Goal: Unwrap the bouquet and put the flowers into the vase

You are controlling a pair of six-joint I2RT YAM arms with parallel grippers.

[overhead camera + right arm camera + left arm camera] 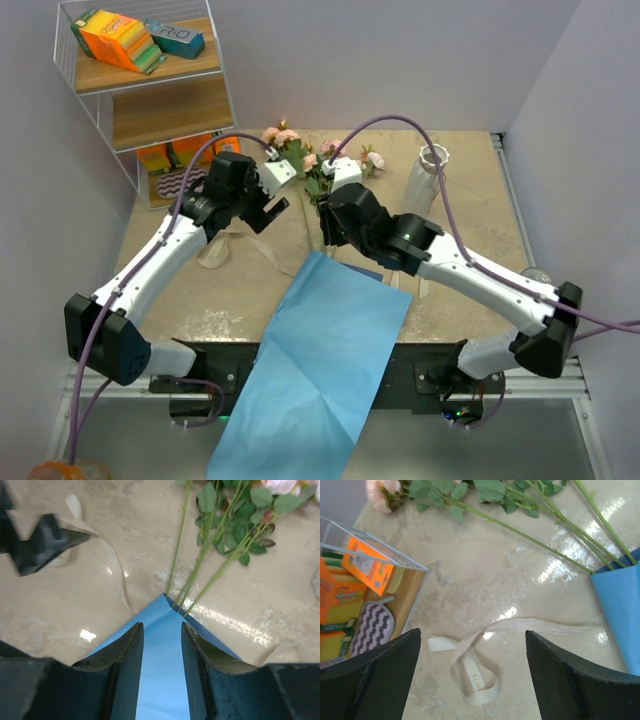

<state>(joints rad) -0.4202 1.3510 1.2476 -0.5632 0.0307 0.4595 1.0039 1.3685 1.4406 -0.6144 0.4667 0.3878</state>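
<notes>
The bouquet lies unwrapped. Its blue paper (320,350) is spread flat and hangs over the table's near edge. The flowers (300,155), pink roses on thin green stems (220,530), lie on the table beyond the paper's far corner, with the stem ends on that corner. My right gripper (162,625) hovers over the corner of the blue paper (162,680), its jaws part open with nothing between them. My left gripper (472,632) is wide open above the loose cream ribbon (470,665). The white vase (432,170) stands upright at the far right.
A wire shelf (150,60) with orange boxes stands at the far left, close to my left gripper (272,212); its lower tier (365,565) also holds a wavy-patterned pad (375,625). Walls close in the table on both sides.
</notes>
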